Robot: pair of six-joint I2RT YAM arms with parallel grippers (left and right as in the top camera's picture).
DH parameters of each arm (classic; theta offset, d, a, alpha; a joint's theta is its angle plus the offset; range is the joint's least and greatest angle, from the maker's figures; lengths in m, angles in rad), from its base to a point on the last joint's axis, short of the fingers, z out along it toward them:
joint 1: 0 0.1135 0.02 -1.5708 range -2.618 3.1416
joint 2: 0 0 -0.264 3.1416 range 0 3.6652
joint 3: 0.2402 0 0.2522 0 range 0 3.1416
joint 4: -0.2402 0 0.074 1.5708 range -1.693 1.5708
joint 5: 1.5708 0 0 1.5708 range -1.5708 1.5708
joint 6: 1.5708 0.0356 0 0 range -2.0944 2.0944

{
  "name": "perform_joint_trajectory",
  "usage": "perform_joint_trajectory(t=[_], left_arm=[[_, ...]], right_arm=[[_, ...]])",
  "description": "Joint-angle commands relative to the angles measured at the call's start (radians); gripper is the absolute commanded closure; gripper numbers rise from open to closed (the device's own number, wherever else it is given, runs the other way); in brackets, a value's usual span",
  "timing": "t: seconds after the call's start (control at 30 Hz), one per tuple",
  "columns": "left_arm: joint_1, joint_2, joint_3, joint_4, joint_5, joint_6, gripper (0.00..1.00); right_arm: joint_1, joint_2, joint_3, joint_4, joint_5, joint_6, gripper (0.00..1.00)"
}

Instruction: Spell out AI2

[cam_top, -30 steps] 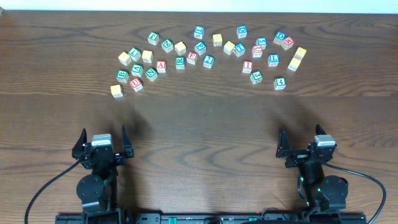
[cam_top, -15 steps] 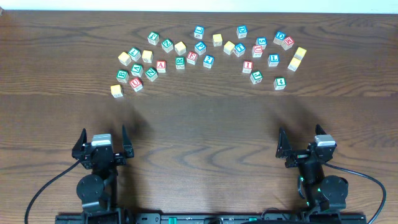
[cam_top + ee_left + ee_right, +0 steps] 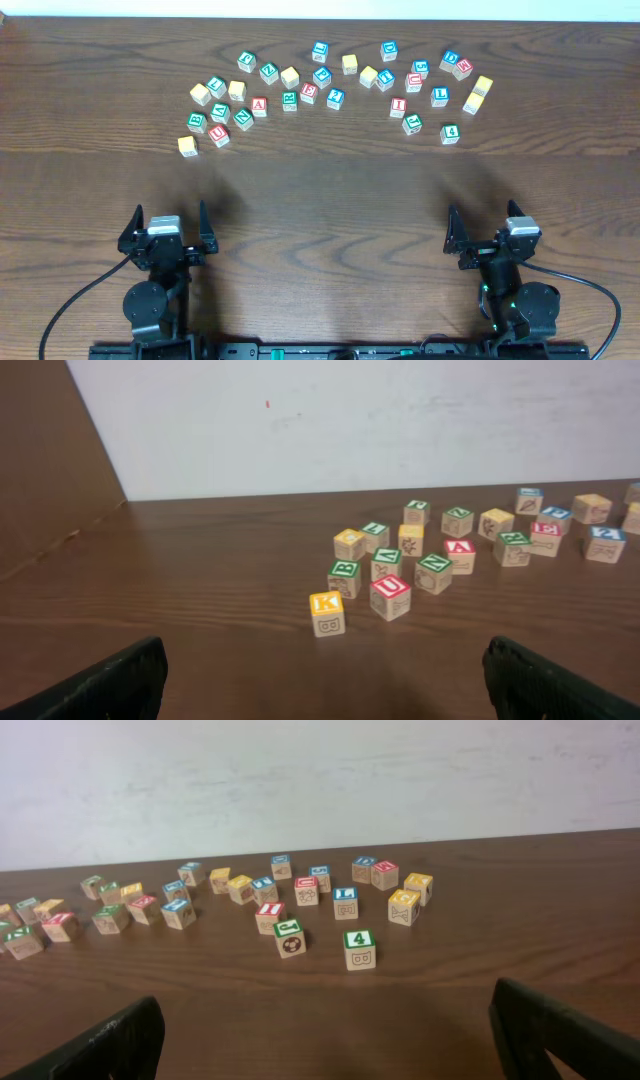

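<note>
Many lettered wooden blocks lie scattered across the far half of the table. The red A block (image 3: 259, 105) is in the left group and also shows in the left wrist view (image 3: 459, 552). The red I block (image 3: 398, 107) is in the right group and also shows in the right wrist view (image 3: 270, 915). A blue-topped block that seems to read 2 (image 3: 335, 98) lies between them and appears at the right of the left wrist view (image 3: 606, 542). My left gripper (image 3: 167, 224) (image 3: 325, 695) and right gripper (image 3: 484, 226) (image 3: 330, 1050) are open and empty near the front edge, far from the blocks.
A yellow K block (image 3: 326, 610) and a red U block (image 3: 390, 595) are the nearest to my left gripper. A green 4 block (image 3: 359, 948) is the nearest to my right gripper. Bare wood (image 3: 320, 210) separates the blocks from both arms.
</note>
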Motion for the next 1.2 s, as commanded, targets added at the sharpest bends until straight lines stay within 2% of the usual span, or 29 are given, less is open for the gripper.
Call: perform_joint_trajectory(t=[0.0, 0.1, 0.3, 0.57, 0.7, 0.87, 1.17], left_arm=[[-0.004, 0.011, 0.026, -0.005, 0.042, -0.028, 0.01], [-0.004, 0.071, 0.072, -0.007, 0.059, -0.029, 0.01], [-0.004, 0.327, 0.233, -0.007, 0.102, -0.027, 0.01], [-0.004, 0.742, 0.605, -0.089, 0.182, -0.029, 0.01], [-0.004, 0.877, 0.766, -0.161, 0.189, -0.035, 0.01], [-0.004, 0.998, 0.901, -0.208, 0.188, -0.035, 0.01], [-0.004, 1.147, 1.100, -0.352, 0.189, -0.039, 0.01]], right_arm=[[0.009, -0.006, -0.004, 0.000, -0.003, -0.013, 0.01], [0.009, -0.006, -0.004, 0.000, 0.011, -0.014, 0.01], [0.009, -0.006, -0.004, 0.015, 0.129, -0.041, 0.01], [0.009, -0.006, 0.031, 0.031, 0.129, -0.077, 0.01], [0.009, 0.023, 0.076, 0.029, 0.129, -0.085, 0.01], [0.006, 0.160, 0.162, 0.029, 0.153, -0.137, 0.01], [-0.002, 0.598, 0.474, 0.007, 0.088, -0.177, 0.01]])
